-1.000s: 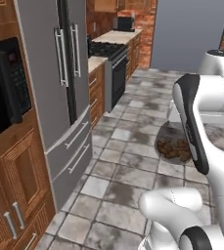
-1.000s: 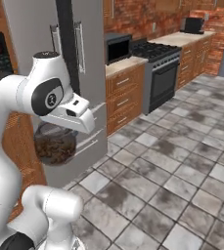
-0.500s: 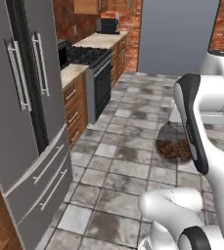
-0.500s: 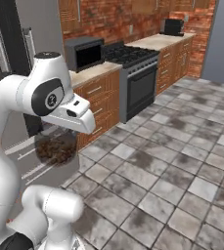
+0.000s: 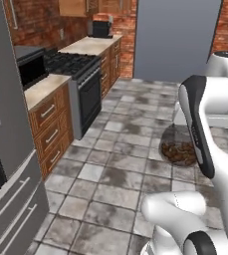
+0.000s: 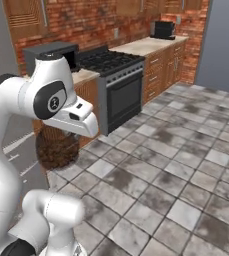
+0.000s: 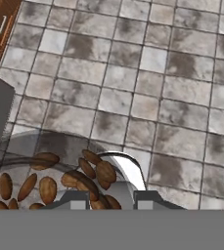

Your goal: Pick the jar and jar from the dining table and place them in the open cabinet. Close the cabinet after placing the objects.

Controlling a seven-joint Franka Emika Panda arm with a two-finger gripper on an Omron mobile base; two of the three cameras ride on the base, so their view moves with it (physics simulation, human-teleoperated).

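Grey stone floor tiles (image 5: 110, 184) spread beneath everything, and above them, carried in the air, hangs the jar (image 7: 55, 180) of dark brown bean-like bits, its glass rim curving across the bottom of the hand view with the gripper (image 7: 106, 197) clenched on it, the two finger tips pinched at its edge. From the left base camera the same jar (image 5: 179, 152) shows as a brown rounded mass just beside the white arm (image 5: 205, 129), well off the floor; from the right base camera it hangs below the hand (image 6: 73, 120), again a dark cluster of bits (image 6: 56, 150). So, as a judgement, the first pick is done and the carry is under way: this jar has yet to go into the cabinet, the second jar has yet to be fetched from the table, and the door has yet to be closed. Outward from the jar, the base cameras give what the hand camera cannot: a black stove (image 5: 78, 74) set between wooden drawer units (image 5: 48, 127), a microwave (image 6: 51, 52) on the counter, a toaster (image 6: 162, 30) further along against the brick wall (image 6: 96, 20), and the grey fridge (image 5: 6, 164) close at the left. The hand camera alone gives the beans one by one and the grip on the glass.
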